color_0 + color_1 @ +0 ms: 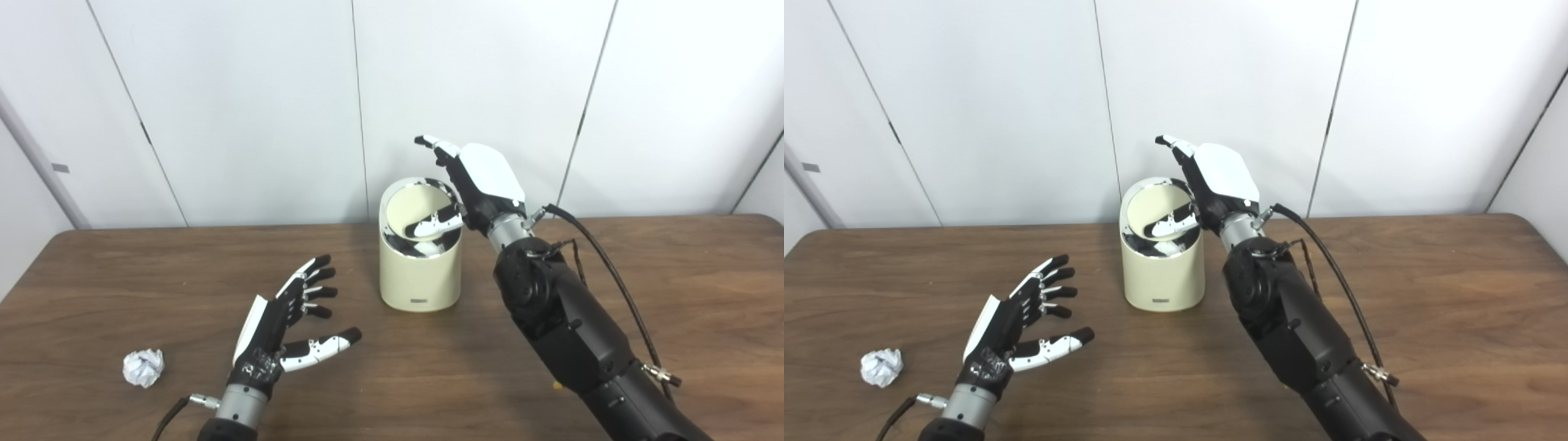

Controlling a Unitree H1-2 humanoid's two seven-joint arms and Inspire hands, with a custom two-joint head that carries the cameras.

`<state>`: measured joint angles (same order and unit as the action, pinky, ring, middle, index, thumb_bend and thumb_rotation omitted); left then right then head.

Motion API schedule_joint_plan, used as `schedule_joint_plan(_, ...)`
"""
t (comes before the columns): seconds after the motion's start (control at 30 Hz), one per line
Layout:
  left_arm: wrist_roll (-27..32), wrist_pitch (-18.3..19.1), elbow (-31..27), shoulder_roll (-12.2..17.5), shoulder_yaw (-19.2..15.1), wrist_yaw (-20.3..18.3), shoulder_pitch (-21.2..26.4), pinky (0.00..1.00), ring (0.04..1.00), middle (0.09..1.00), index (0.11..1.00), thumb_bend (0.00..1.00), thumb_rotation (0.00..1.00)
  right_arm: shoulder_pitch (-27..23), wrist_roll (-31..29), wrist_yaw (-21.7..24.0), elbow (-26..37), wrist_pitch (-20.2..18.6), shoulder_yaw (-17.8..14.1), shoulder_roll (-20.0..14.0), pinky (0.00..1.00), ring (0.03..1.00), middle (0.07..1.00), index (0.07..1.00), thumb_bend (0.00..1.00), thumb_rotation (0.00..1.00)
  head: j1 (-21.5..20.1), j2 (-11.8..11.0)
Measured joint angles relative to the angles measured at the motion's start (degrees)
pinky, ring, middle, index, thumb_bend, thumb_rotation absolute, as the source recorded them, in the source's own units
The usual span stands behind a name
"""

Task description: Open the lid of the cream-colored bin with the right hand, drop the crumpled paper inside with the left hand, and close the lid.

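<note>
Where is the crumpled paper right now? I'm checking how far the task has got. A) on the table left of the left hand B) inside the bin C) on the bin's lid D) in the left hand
A: the paper lies on the table, left of the open left hand, which holds nothing; the right hand is at the bin.
</note>
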<state>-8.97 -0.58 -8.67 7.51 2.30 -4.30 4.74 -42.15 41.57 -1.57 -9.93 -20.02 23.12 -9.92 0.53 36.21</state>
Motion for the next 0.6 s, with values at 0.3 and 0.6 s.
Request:
schedule_joint_plan(0.3, 0.1, 0.0, 0.3, 0.0, -0.2, 0.0, 0.2, 0.65, 0.774, 0.866, 0.914, 0.77, 0.15, 2.1, -6.7, 1.3, -0.3, -0.1, -7.6, 1.5, 0.73, 0.855, 0.899, 0.891, 0.69, 0.44, -0.4, -0.6)
schedule_joint_plan(0.6, 0.1, 0.0, 0.9, 0.1, -0.2, -0.2, 0.9, 0.64, 0.774, 0.867, 0.915, 0.76, 0.15, 3.0, -8.3, 2.3, 4.9, -1.1, -10.4, 0.3, 0.73, 0.862, 0.904, 0.883, 0.66, 0.52, -0.7, -0.8)
